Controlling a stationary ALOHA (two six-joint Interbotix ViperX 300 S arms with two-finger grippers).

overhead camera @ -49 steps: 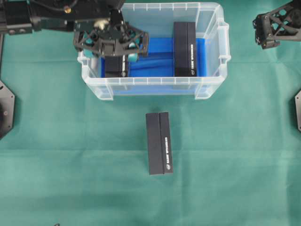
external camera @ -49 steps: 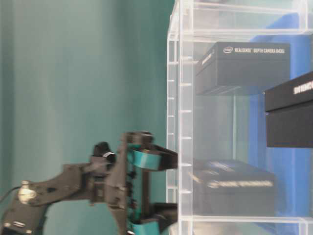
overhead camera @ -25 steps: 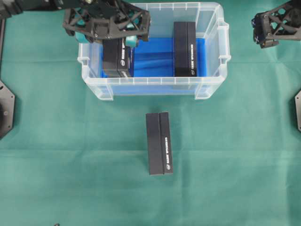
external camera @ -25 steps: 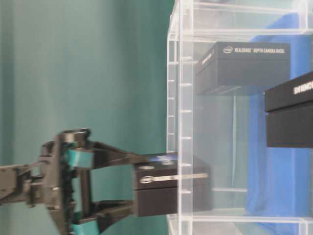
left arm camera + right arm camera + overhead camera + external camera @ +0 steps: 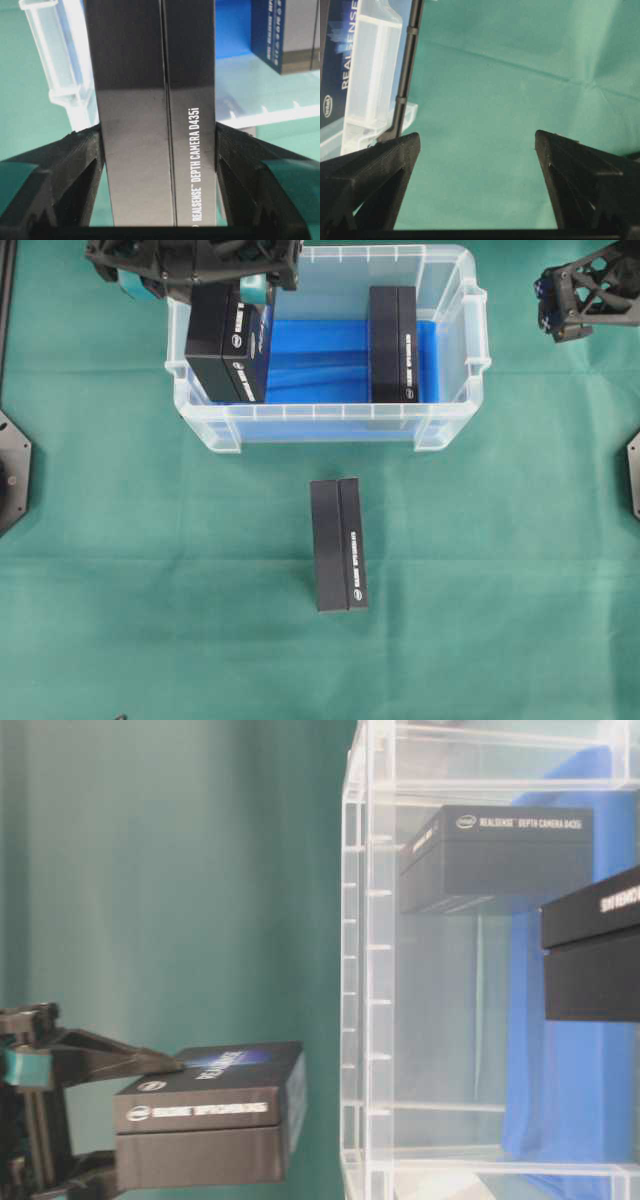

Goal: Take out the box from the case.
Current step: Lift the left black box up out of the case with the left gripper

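The box (image 5: 227,348), clamped between the fingers of the left end effector (image 5: 159,150), has been lifted clear of the case (image 5: 330,425) rim, so only set-down on the table (image 5: 150,570) is judged to remain, while the right end effector (image 5: 477,145) is held spread and empty.

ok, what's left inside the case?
One black box on the blue lining of the case. The left gripper holds a second box above the rim, covering that corner's floor.

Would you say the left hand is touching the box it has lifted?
Touching: in the left wrist view, both fingers of the left hand press the lifted box's sides.
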